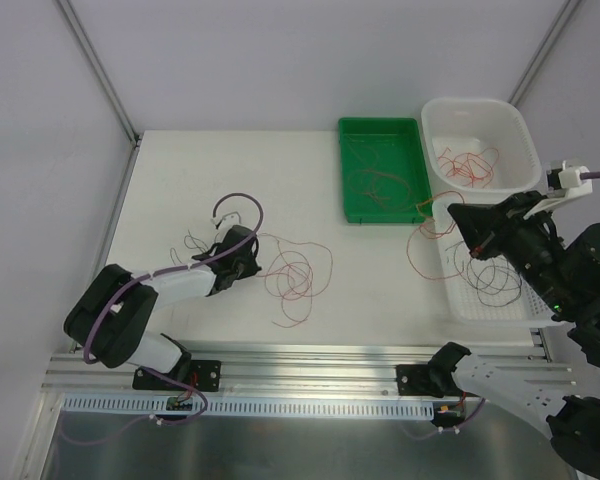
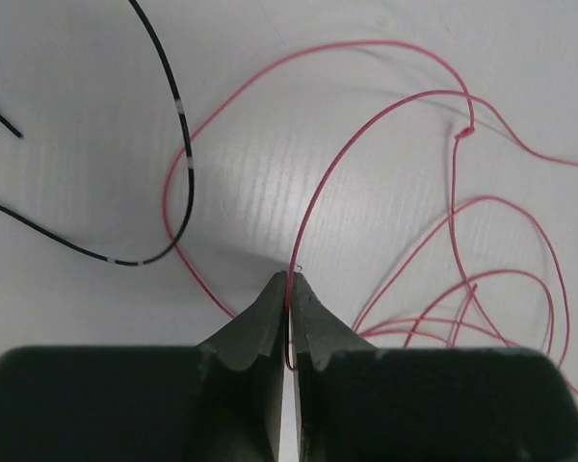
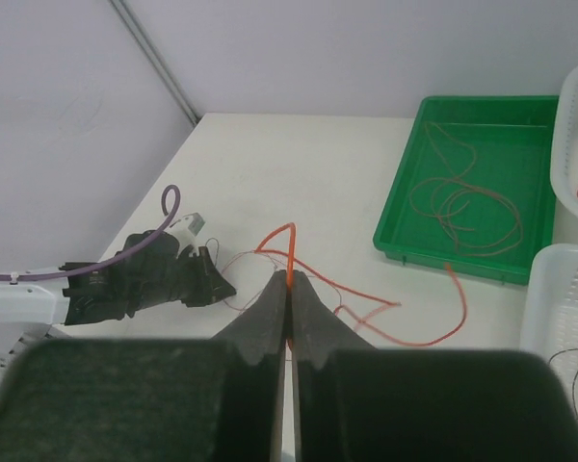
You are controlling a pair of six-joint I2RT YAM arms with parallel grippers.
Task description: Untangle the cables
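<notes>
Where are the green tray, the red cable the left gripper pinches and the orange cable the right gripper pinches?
green tray (image 1: 343, 170): top view, left rim.
red cable (image 2: 323, 188): left wrist view, rising arc.
orange cable (image 3: 290, 255): right wrist view, upright stretch.

the top view looks down from above and behind on the whole table (image 1: 230, 170). the left wrist view sits close over it, past its fingers (image 2: 255, 332). the right wrist view, higher, faces across, sharing the tray (image 3: 539, 125) with the top view.
</notes>
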